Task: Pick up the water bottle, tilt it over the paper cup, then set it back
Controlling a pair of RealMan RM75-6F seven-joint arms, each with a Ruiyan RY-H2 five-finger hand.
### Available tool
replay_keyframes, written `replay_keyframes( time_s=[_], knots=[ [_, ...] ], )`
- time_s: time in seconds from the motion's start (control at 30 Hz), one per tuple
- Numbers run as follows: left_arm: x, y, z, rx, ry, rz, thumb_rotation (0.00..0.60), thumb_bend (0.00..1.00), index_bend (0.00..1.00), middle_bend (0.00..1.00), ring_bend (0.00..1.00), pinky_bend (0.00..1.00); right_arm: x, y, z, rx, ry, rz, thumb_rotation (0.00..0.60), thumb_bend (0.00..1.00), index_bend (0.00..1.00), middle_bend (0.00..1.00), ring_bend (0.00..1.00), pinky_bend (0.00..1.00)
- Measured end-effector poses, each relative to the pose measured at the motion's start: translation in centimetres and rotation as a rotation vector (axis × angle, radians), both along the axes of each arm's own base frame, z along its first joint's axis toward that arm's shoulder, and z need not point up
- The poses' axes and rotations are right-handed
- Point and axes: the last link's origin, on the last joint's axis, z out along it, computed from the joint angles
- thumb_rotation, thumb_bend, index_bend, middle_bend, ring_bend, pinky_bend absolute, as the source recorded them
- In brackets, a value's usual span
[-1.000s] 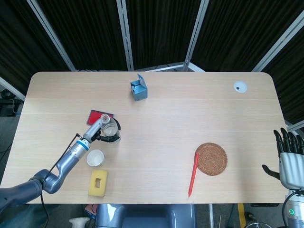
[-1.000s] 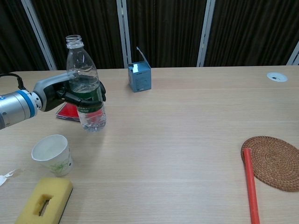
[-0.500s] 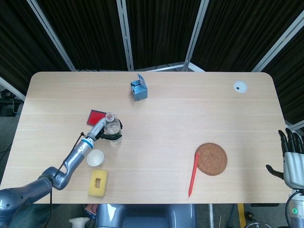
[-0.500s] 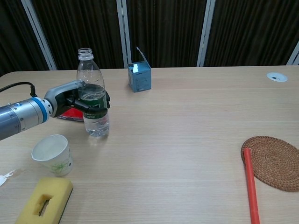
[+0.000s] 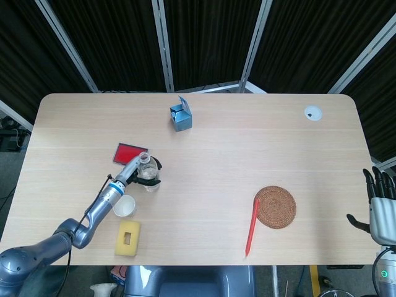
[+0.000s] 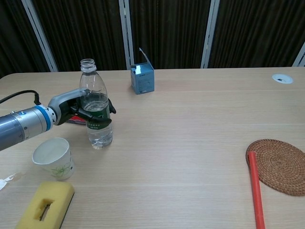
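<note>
At left of centre, the left hand (image 6: 90,112) is gripping the uncapped water bottle (image 6: 96,112), upright with its base seemingly on the table (image 6: 190,143), just beyond the paper cup (image 6: 53,158). This looks like the set-down; next, the fingers need to release without tipping it. The right hand (image 5: 379,207) is hanging idle at the lower right edge, fingers apart.

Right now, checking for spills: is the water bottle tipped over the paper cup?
No, the water bottle stands upright beside the paper cup, held by the left hand.
</note>
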Motion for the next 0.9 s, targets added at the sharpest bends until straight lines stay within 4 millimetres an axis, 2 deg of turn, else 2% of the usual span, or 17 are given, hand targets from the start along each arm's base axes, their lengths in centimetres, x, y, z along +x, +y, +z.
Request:
replay_keyframes(
  time_s=[0.13, 0.4, 0.6, 0.9],
  knots=[
    [-0.1, -0.3, 0.0, -0.003, 0.0, -0.012, 0.6, 0.12, 0.32, 0.21, 0.13, 0.24, 0.0, 0.0, 0.0, 0.002, 0.0, 0.002, 0.6, 0.0, 0.0, 0.0, 0.0, 0.0],
    [-0.5, -0.8, 0.4, -0.028, 0.02, -0.044, 0.6, 0.1, 0.16, 0.06, 0.02, 0.08, 0.2, 0.0, 0.1, 0.001, -0.008, 0.01, 0.6, 0.0, 0.0, 0.0, 0.0, 0.0],
    [-0.6, -1.2, 0.9, -0.035, 0.021, -0.055, 0.6, 0.1, 0.02, 0.0, 0.0, 0.03, 0.4, 0.1, 0.2, 0.002, -0.012, 0.02, 0.6, 0.0, 0.0, 0.0, 0.0, 0.0],
    [-0.7, -2.2, 2.7, -0.031, -0.001, -0.066, 0.6, 0.09, 0.0, 0.0, 0.0, 0.0, 1.0, 0.6, 0.3, -0.001, -0.023, 0.046, 0.6, 0.0, 0.0, 0.0, 0.0, 0.0]
  ],
)
